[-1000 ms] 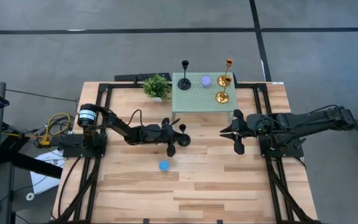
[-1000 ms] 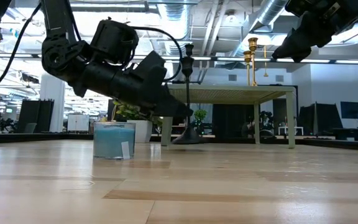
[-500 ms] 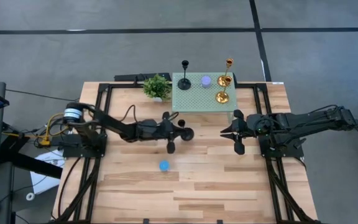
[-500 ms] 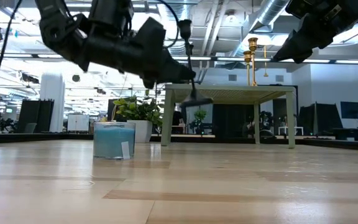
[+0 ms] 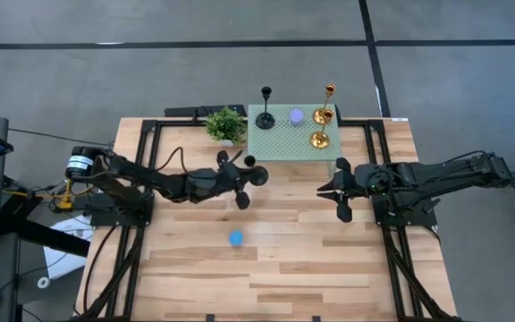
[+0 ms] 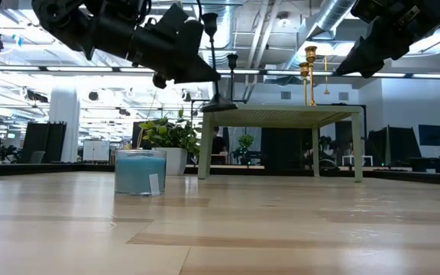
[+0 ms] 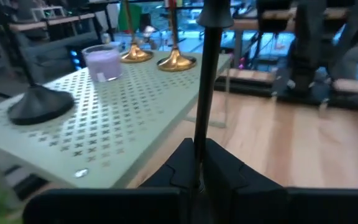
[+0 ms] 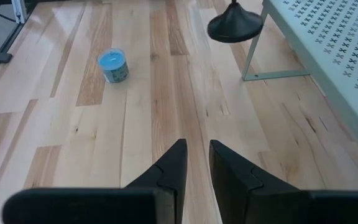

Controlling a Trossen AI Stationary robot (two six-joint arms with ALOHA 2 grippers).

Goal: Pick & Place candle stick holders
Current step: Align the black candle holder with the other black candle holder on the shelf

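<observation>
My left gripper (image 5: 245,181) is shut on a black stemmed candle holder (image 6: 212,57) and holds it in the air just in front of the left near corner of the small pale green perforated table (image 5: 293,134). Its round base (image 6: 218,105) hangs at about that table's top height. On the green table stand another black holder (image 5: 265,116), a low purple one (image 5: 296,116) and two gold ones (image 5: 322,121). A low blue one (image 5: 236,238) stands on the wooden table. My right gripper (image 5: 336,190) hovers in front of the green table's right near corner, empty, its fingers a narrow gap apart (image 8: 197,165). My left gripper pinches the holder's thin stem (image 7: 201,146) between its two fingers, below the stem's middle. The fingers come from the table's left, slanting a little down, and lie across the stem. The holder stands nearly upright, cup end up, lifted clear of both tables.
A small green leafy plant (image 5: 226,125) stands at the green table's left far corner, close to the held holder. The green table's legs (image 6: 205,145) stand on the wood. The near half of the wooden table holds only the blue piece.
My left gripper has risen and gone toward the far edge and the green table, still shut on the black holder. The holder's base has gone from the wooden table up to about the green table's top height and stays nearly upright.
</observation>
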